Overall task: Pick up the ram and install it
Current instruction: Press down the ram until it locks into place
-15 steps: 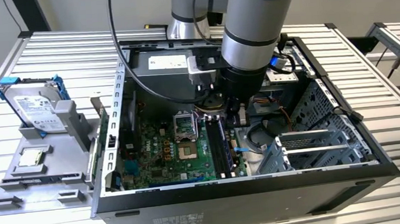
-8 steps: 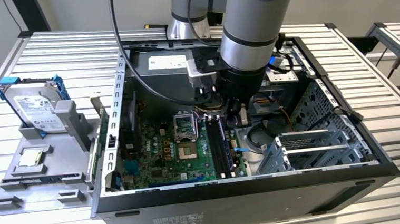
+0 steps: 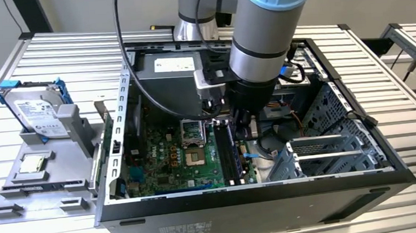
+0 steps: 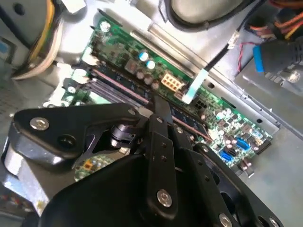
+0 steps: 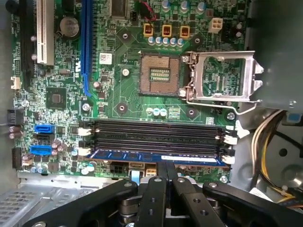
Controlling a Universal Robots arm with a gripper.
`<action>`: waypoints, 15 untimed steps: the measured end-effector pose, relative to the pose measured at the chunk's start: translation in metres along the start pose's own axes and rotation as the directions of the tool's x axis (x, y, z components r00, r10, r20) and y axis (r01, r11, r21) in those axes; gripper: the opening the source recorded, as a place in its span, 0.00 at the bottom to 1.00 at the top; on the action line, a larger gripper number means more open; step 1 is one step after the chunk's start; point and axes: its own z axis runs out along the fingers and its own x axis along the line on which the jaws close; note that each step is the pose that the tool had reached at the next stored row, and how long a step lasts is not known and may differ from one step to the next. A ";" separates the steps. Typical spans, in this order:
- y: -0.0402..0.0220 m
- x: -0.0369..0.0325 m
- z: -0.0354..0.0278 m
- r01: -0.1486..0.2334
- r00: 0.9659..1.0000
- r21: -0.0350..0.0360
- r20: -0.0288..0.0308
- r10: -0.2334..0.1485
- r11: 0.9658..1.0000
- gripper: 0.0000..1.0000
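- Seating in a motherboard (image 5: 123, 94) slot, the ram (image 5: 156, 156) stands on edge beside black slots.
- Fingers (image 5: 165, 171) together, tips just above the ram.

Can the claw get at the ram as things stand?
Probably yes: the claw sits right at the ram, which stands in the nearest motherboard slot, with nothing between them.
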 end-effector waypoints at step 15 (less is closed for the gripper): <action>0.0056 0.0003 0.0009 -0.009 1.000 0.000 0.000 0.009 1.000 0.00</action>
